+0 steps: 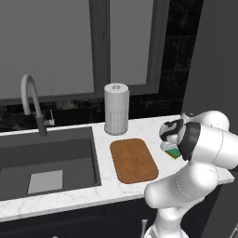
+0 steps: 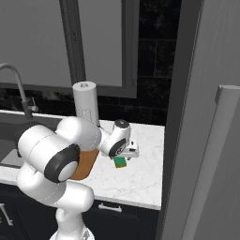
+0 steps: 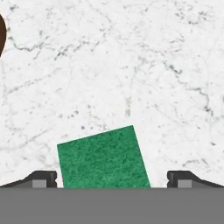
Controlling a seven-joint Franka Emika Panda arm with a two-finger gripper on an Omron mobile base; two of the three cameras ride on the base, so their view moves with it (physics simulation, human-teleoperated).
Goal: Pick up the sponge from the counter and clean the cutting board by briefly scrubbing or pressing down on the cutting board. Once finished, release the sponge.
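The sponge (image 3: 103,158), a small block with a green top, lies flat on the white marble counter (image 3: 131,65). Its yellow underlayer shows in the side views (image 1: 175,153) (image 2: 120,162). My gripper (image 3: 112,179) hangs just above it, open, one fingertip (image 3: 43,178) on each side of the sponge and nothing gripped. The hand (image 2: 123,149) hovers low over the sponge. The brown wooden cutting board (image 1: 133,160) lies to the left of the sponge, partly hidden behind my arm in the right base view (image 2: 86,165). Its edge shows at the hand view's top left (image 3: 1,35).
A paper towel roll (image 1: 116,108) stands behind the board. The dark sink basin (image 1: 46,160) with a pale grey square piece (image 1: 45,181) and a faucet (image 1: 32,100) lies to the left. A tall grey cabinet side (image 2: 197,117) bounds the counter on the right.
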